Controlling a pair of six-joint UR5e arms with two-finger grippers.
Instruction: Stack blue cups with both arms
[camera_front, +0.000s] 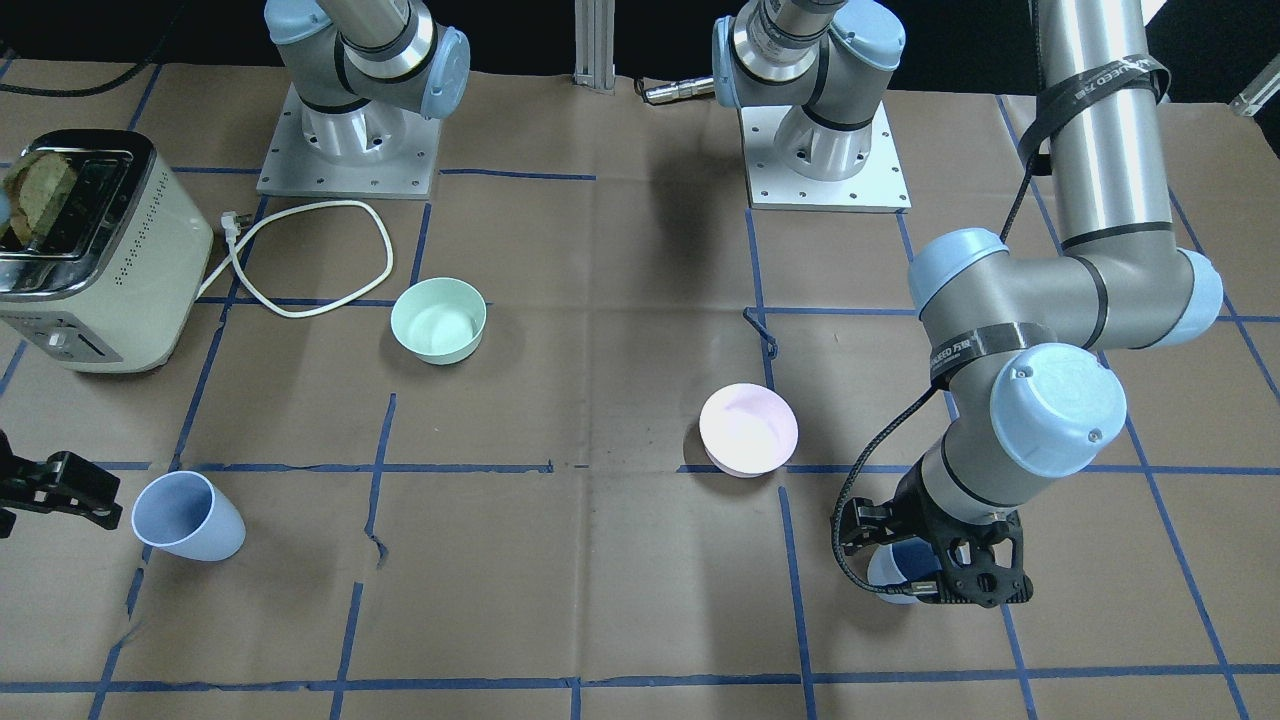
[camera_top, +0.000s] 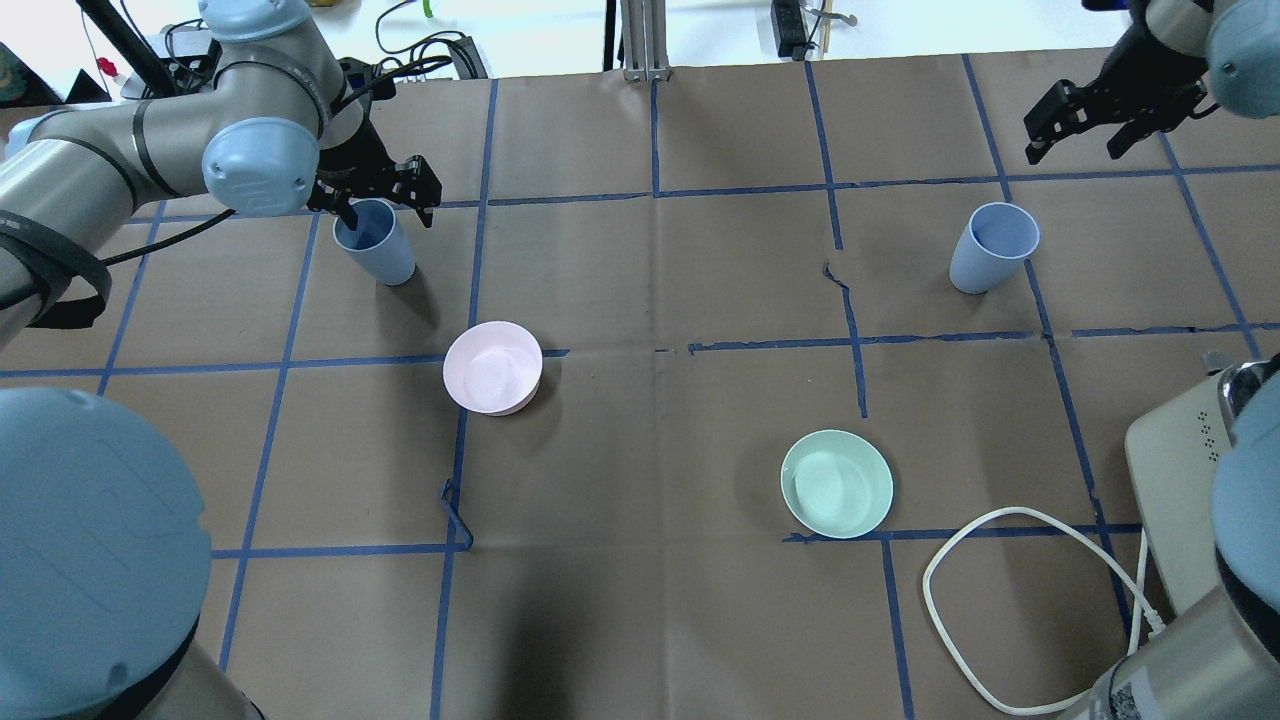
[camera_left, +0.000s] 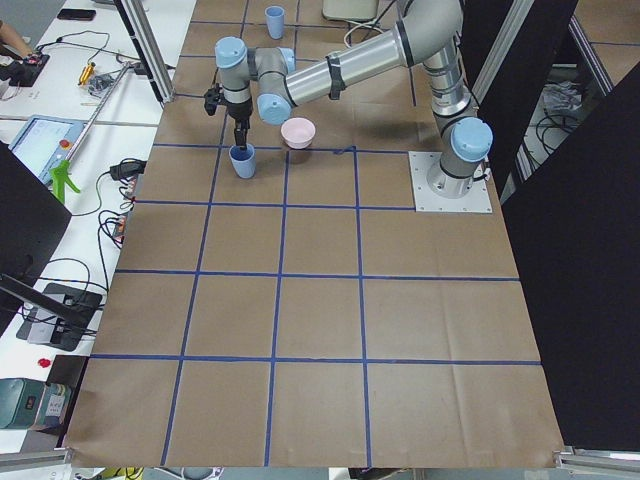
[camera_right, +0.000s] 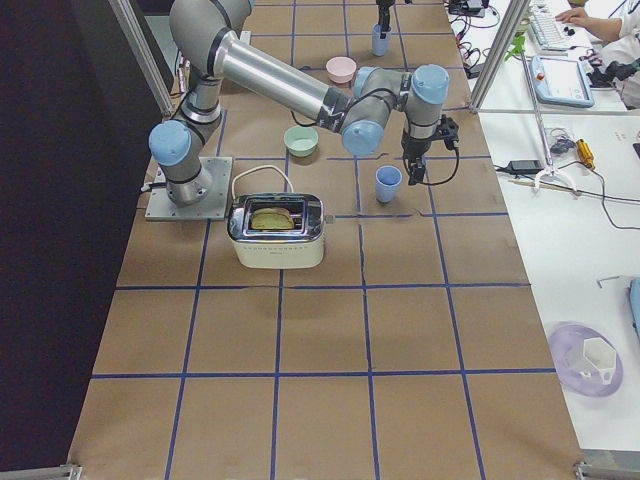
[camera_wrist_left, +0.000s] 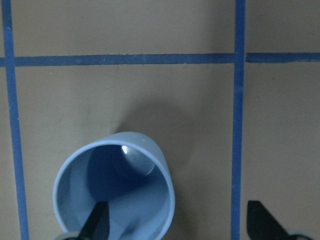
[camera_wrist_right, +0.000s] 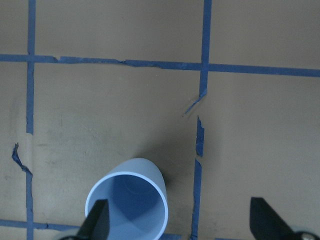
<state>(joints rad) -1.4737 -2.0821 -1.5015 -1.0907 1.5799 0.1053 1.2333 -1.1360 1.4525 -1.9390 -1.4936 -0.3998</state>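
One blue cup (camera_top: 377, 246) stands upright at the far left of the table. My left gripper (camera_top: 375, 195) is open and low over it. In the left wrist view one finger (camera_wrist_left: 97, 225) is inside the cup (camera_wrist_left: 115, 190) and the other finger (camera_wrist_left: 262, 225) is outside it, so they straddle the cup's wall. The second blue cup (camera_top: 990, 250) stands upright at the far right. My right gripper (camera_top: 1110, 125) is open and empty, raised beyond that cup and apart from it. In the right wrist view the cup (camera_wrist_right: 127, 205) is at the bottom, by the left finger (camera_wrist_right: 97, 222).
A pale pink bowl (camera_top: 492, 367) sits left of centre and a mint-green bowl (camera_top: 836, 483) right of centre. A cream toaster (camera_front: 80, 260) with its white cord (camera_front: 310, 260) stands on my right side. Blue tape lines grid the brown table.
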